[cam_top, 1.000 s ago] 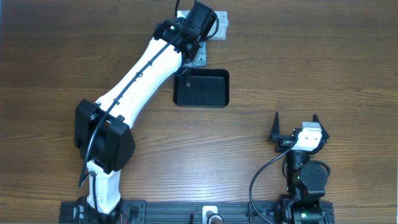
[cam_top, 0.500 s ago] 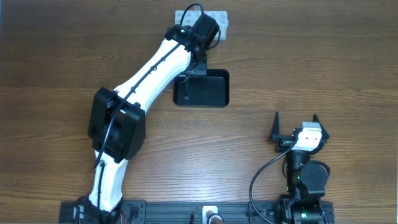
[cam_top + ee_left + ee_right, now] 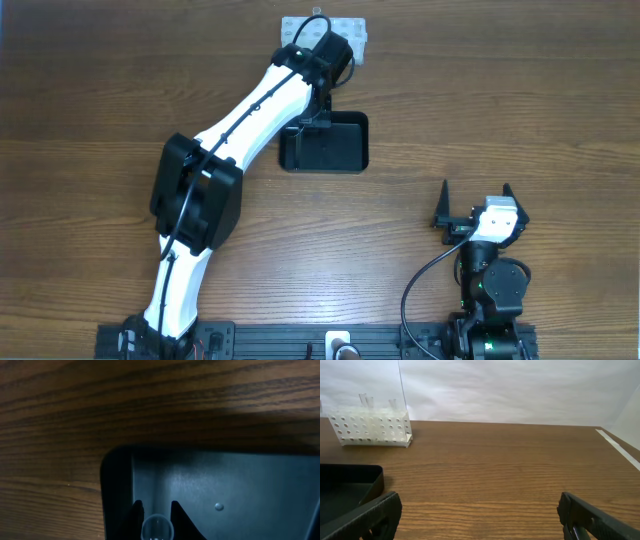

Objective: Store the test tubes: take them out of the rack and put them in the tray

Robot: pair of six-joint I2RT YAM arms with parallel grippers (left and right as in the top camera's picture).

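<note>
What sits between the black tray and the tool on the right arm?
Nothing: in the top view, bare wooden table runs from the tray to the right tool.

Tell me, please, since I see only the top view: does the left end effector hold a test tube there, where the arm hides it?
Observer: Yes. In the left wrist view a clear test tube sits between the fingers of the left end effector.
Operator: Is it over the tray?
Observer: Yes, it is over the floor of the black tray, close to one corner.
Operator: Are there more tubes in the rack?
Observer: The right wrist view shows at least two tubes standing in the white rack.
</note>
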